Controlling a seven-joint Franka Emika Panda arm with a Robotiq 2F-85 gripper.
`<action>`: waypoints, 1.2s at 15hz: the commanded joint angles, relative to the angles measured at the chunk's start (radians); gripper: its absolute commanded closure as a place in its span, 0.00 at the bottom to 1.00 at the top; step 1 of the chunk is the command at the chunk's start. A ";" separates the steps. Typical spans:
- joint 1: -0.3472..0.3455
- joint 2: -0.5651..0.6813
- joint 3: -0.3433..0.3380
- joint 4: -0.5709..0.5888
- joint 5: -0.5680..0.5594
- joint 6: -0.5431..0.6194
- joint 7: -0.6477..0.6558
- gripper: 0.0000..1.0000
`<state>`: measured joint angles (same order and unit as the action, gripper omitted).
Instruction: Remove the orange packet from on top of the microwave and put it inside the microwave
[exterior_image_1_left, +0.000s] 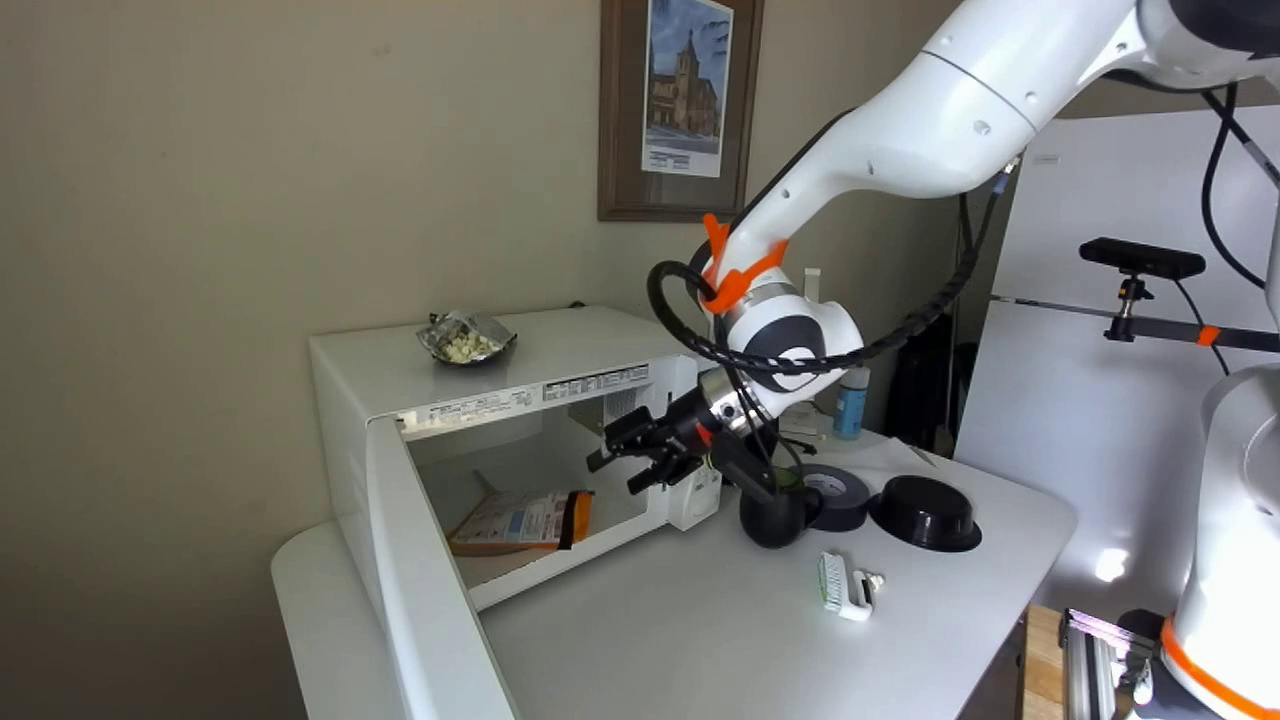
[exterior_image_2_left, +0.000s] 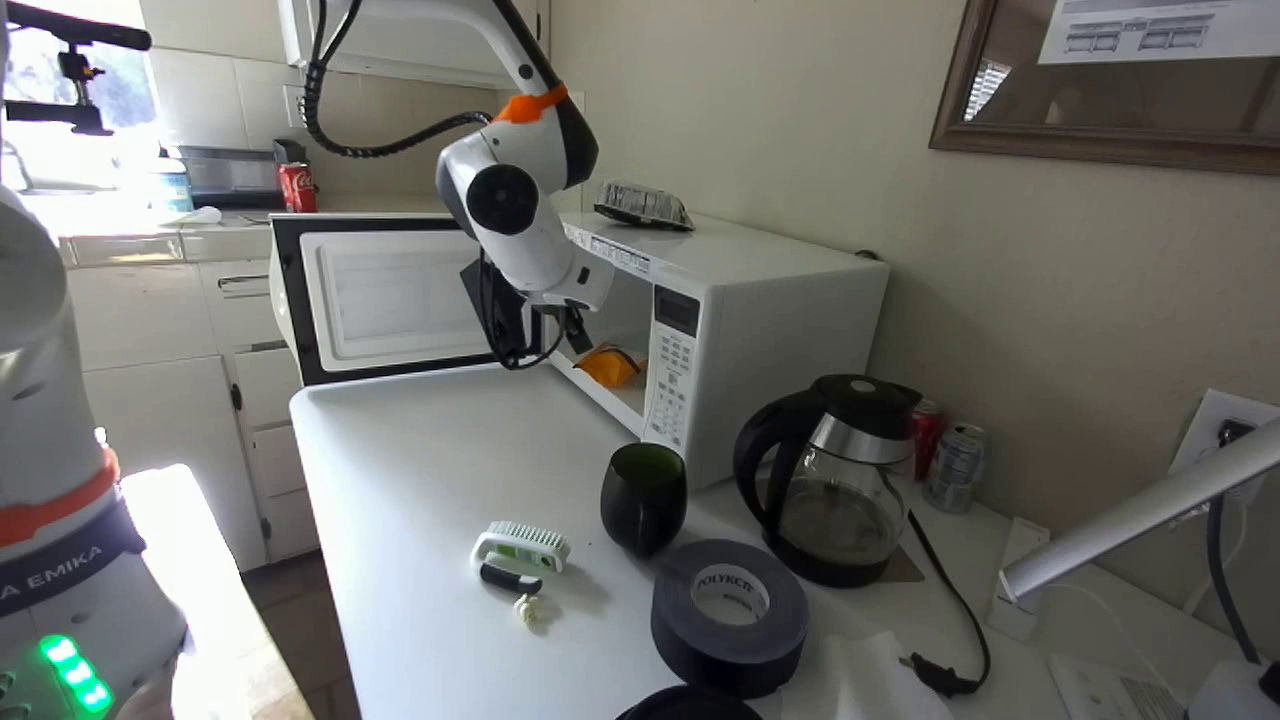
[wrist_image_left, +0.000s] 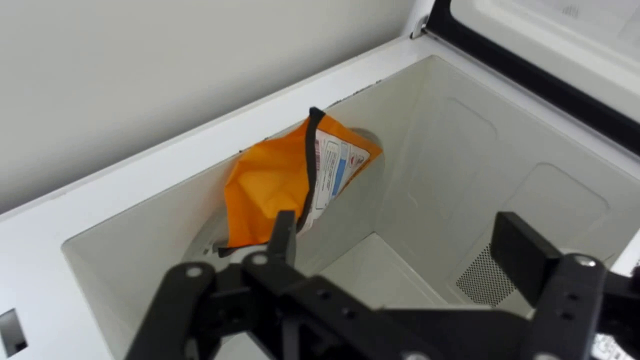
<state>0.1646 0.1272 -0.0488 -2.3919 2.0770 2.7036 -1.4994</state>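
Note:
The orange packet lies inside the white microwave, near the front of its floor, with a white printed label on part of it. Its orange end also shows in an exterior view and in the wrist view. The microwave is open. My gripper is at the microwave's opening, above and to the side of the packet. In the wrist view the gripper's fingers are wide apart with nothing between them. One finger overlaps the packet's edge in that view; I see no grip on it.
The open door also shows in an exterior view. A foil dish with pale bits sits on top of the microwave. A dark mug, glass kettle, tape roll, white brush and black bowl stand on the table.

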 joint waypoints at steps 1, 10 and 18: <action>-0.026 -0.232 0.045 -0.202 -0.202 0.044 0.161 0.00; -0.148 -0.254 0.183 -0.377 -0.953 0.066 0.856 0.00; -0.651 -0.361 0.541 -0.365 -1.620 -0.303 1.381 0.00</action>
<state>-0.2952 -0.1122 0.3476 -2.7566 0.6533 2.5981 -0.3070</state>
